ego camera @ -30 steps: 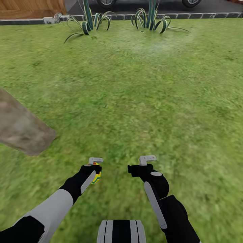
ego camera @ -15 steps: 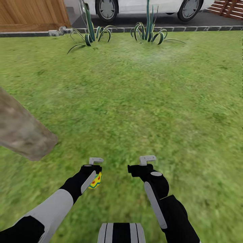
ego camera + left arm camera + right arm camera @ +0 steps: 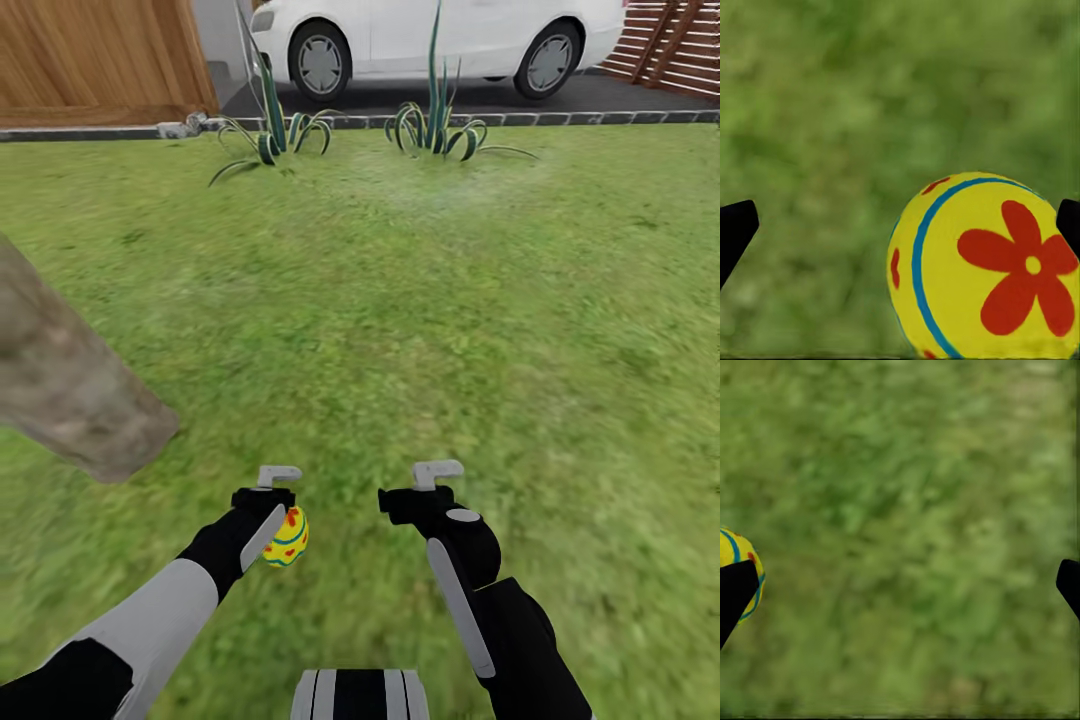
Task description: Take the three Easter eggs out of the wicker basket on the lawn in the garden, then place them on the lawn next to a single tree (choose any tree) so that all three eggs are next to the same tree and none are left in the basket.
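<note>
Easter egg [image 3: 287,538] now sits lower and further out from the left gripper [image 3: 280,500] than a second ago; in the left wrist view the fingers stand spread, the egg [image 3: 982,270] against one. Right gripper [image 3: 420,490] is spread, empty. Tree [image 3: 70,390] trunk is cut off by the frame; the lawn [image 3: 400,300] blurs. The view has tilted up, revealing a white car [image 3: 430,35].
</note>
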### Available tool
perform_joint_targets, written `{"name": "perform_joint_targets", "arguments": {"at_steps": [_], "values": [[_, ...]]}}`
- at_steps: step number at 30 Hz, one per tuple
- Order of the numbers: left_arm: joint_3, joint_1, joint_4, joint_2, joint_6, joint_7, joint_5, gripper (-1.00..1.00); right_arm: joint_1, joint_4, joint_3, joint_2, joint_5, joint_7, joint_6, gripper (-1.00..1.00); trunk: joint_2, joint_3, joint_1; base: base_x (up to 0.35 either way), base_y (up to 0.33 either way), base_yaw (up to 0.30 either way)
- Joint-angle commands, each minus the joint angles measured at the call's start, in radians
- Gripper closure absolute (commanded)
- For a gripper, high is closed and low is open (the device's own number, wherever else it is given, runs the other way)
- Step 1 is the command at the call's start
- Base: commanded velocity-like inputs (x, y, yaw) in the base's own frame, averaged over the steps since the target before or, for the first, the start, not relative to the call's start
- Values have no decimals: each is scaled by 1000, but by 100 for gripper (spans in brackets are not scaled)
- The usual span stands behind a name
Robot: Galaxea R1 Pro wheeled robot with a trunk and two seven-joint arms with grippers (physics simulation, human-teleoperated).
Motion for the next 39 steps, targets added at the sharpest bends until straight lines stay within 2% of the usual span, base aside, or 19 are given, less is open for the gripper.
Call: {"name": "perform_joint_targets", "arguments": {"at_steps": [1,18,20,27,29,39], "values": [[-6,-1,-1,1,2,11,11,-100,-1,-1,1,0,-11,-10,3,-100,0,3,-1,-321,0,0],[-6,-1,-2,1,2,13,10,-100,-1,-1,1,0,-11,-9,3,-100,4,69,-9,-344,0,0],[-18,-12,-14,7,14,1,20,-100,0,-7,12,-11,1,3,-9,-100,4,73,-9,0,0,0],[-56,-52,-47,7,38,-38,57,-100,-1,-40,52,-11,39,42,-48,-100,6,100,-12,0,0,0],[-56,-56,-47,7,38,-49,67,-100,-1,-40,63,-11,49,53,-60,-100,6,108,-13,0,0,0],[-56,-56,-47,7,38,-105,68,-100,-1,-40,63,-11,105,109,-116,-100,9,146,-18,0,0,0]]}}
